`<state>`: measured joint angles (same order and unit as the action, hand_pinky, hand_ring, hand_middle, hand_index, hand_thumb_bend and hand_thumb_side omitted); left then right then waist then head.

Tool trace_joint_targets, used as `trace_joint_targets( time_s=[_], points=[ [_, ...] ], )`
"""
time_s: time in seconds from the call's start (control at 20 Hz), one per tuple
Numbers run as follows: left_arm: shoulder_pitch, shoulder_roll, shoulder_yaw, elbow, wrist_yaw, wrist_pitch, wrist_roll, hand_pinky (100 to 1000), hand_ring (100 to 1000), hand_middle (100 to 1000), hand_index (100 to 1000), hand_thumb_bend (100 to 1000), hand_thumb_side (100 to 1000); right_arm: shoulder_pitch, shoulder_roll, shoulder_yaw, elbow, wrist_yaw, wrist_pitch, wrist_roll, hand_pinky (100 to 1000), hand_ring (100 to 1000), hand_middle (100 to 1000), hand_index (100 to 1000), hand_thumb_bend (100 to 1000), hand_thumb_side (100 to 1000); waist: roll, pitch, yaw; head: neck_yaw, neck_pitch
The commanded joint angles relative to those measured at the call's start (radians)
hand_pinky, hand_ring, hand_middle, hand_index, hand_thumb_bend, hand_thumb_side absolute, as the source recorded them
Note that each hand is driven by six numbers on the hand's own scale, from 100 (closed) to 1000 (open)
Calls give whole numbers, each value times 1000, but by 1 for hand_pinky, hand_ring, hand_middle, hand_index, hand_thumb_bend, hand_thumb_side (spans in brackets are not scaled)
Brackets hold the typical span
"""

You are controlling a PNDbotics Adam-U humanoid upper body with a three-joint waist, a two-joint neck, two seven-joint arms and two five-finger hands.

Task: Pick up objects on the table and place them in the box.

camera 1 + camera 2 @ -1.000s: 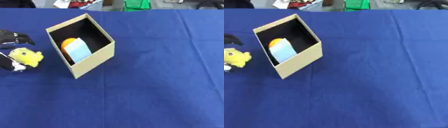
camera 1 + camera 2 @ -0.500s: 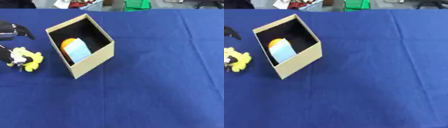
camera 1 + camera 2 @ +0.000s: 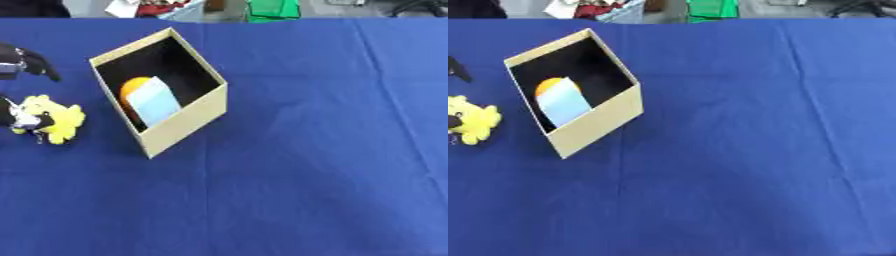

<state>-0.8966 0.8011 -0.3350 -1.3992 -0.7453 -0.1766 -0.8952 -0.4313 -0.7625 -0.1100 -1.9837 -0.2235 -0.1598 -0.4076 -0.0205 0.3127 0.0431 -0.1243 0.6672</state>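
**Left hand on the yellow plush beside the box**

Left eye view: a tan cardboard box [image 3: 162,95] sits in the upper left of the frame on a blue tablecloth [image 3: 315,150], its open top facing the camera. Inside it lie an orange object [image 3: 133,87] and a pale blue object [image 3: 156,101], the blue one partly covering the orange. At the left edge, just beside the box, a yellow plush toy [image 3: 57,120] rests on the cloth. The robot's left hand [image 3: 22,62] enters from that edge: dark fingers reach out above the toy, and lower fingers [image 3: 19,120] touch the toy's near side. They do not clasp it.

Right eye view: the box lies nearer the left edge, so the toy [image 3: 470,121] is partly cut off. Of the hand, only a dark fingertip [image 3: 457,70] shows at the upper left, apart from the toy, and another over the toy at the left edge. The right hand appears in neither view.
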Motion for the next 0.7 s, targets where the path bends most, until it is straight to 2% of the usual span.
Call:
trace_joint_targets(
  time_s=[0.05,0.45,0.55,0.7],
  points=[
    [-16,39,12,-11,-39,-12,-11,894,906,888,960,632,582,-13,-20,-6,-16,-5,1,3,857,860,808,925,100,812,2,-16,0,3,-12],
    [-15,29,20,5,-115,-46,-12,885,894,859,925,636,574,-13,-14,-7,-16,-7,2,7,858,860,805,914,100,814,-1,-8,-6,4,-20],
    [-13,27,18,13,-130,-52,-12,887,894,856,911,625,570,-13,-12,-8,-16,-8,2,7,858,860,805,914,100,814,-2,-6,-7,5,-21],
    [-10,25,16,24,-149,-61,-12,882,887,850,908,562,562,-13,-10,-7,-16,-11,2,8,858,860,804,918,100,817,-3,-2,-8,5,-24]
  ],
)
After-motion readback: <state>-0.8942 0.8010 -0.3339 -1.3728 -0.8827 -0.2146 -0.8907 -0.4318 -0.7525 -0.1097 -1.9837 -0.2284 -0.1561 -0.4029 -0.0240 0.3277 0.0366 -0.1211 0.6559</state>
